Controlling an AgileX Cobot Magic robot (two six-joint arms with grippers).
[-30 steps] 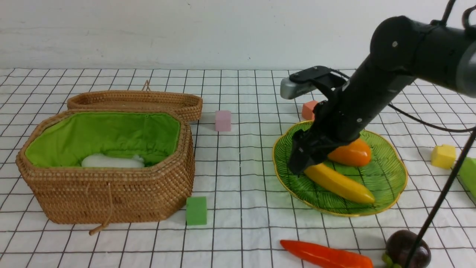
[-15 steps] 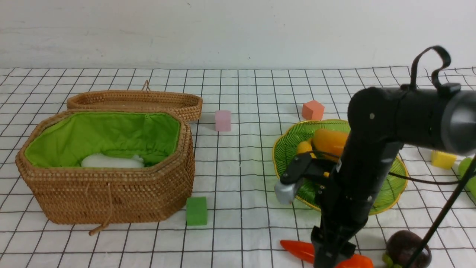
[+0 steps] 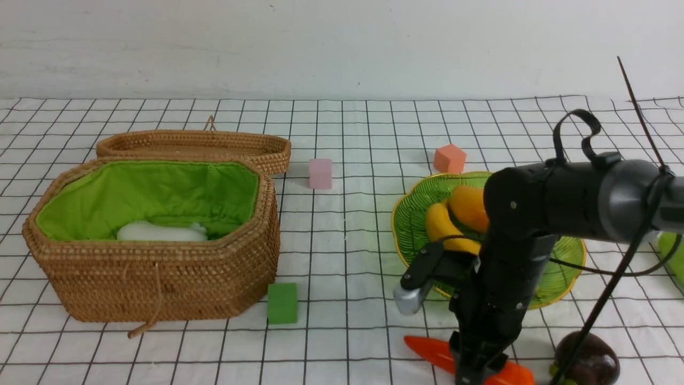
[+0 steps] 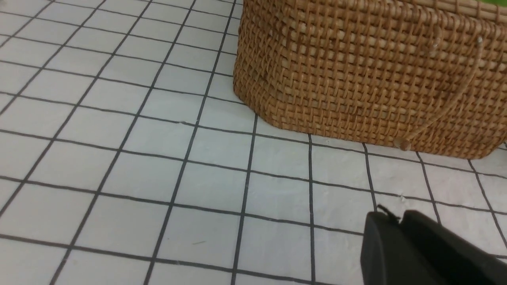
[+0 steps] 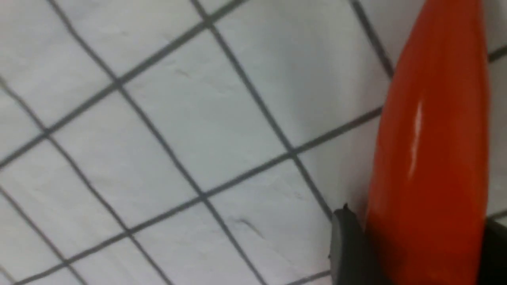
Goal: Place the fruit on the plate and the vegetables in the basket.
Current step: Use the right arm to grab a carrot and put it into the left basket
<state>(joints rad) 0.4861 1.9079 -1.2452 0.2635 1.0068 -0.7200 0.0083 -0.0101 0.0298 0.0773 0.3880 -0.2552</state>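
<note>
The red-orange pepper [image 3: 430,351] lies on the cloth at the front right. My right gripper [image 3: 473,374] reaches down over it, and in the right wrist view the pepper [image 5: 431,150] sits between both fingers, gripper [image 5: 420,229] shut on it. The banana [image 3: 441,227] and mango [image 3: 467,206] rest on the green plate [image 3: 411,224]. A mangosteen [image 3: 588,355] sits right of the pepper. The white radish [image 3: 160,231] lies in the open basket [image 3: 160,283]. A light green gourd [image 3: 673,256] shows at the right edge. My left gripper [image 4: 396,221] is shut and empty, near the basket [image 4: 356,79].
The basket lid [image 3: 197,144] lies open behind the basket. Foam cubes stand about: green [image 3: 282,302] by the basket's front corner, pink [image 3: 320,173] mid-table, orange [image 3: 449,158] behind the plate. A thin black cable crosses the right side.
My right arm swung from above the plate down to the front of the table, and its jaws closed around the pepper. The banana and mango still lie where they were on the plate.
</note>
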